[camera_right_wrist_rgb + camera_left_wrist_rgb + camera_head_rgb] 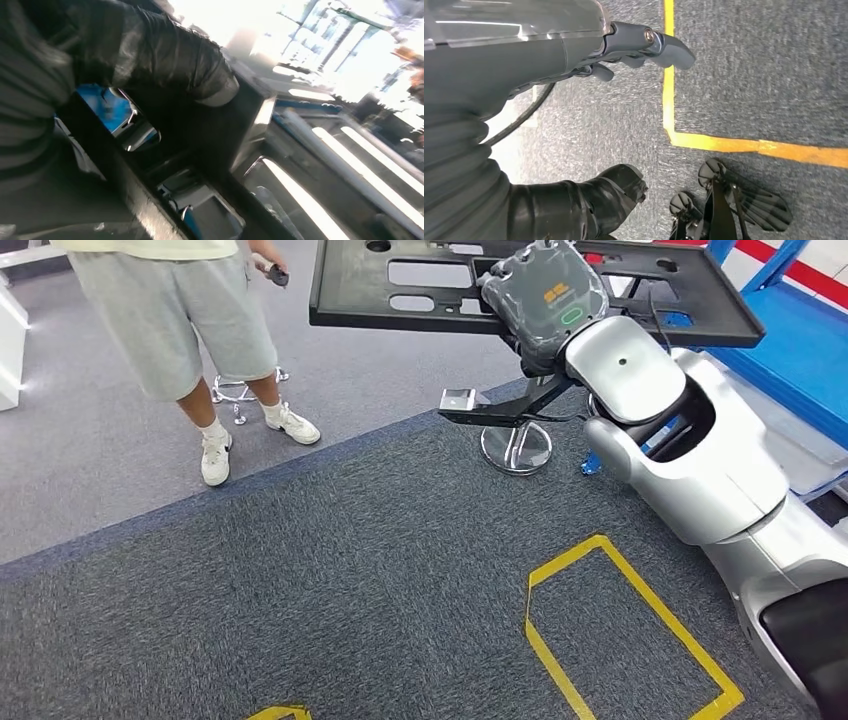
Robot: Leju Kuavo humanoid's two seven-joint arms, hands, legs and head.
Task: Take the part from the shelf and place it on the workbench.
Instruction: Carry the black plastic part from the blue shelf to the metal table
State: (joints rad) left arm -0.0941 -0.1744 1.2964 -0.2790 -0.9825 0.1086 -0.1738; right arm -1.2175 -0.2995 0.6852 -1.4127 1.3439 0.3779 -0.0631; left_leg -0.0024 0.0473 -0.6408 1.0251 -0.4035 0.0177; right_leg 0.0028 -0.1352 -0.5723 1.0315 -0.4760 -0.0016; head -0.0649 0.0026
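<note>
**Operator:** Part (520, 285) is off the shelf, as far as I can judge. My right hand (545, 300) is clamped onto the near edge of that flat black panel with the cut-outs, carrying it level, high over the carpet.

**Supervisor:** Where is it relative to the yellow tape outline (625, 625) on the floor?

**Operator:** Beyond it and well above it, out past the outline's far corner. A stool with a chrome base (515, 445) stands on the carpet under the panel, between the outline and the blue frame (800, 330) off to the right. In the right wrist view my gloved fingers (170, 55) wrap over the panel's rim, so the grip looks firm.

**Supervisor:** And the left hand?

**Operator:** Left hand (644, 47) hangs over the carpet beside a stretch of yellow tape, holding nothing, fingers stretched out nearly straight.

**Supervisor:** What's left?

**Operator:** I reckon the pick-up is done and the placing isn't. I can't see the workbench, so I have to find it, carry the panel over and set it down. A person (195, 330) stands on the far side of the outline, to the left; I'd keep the panel clear of them.
</note>
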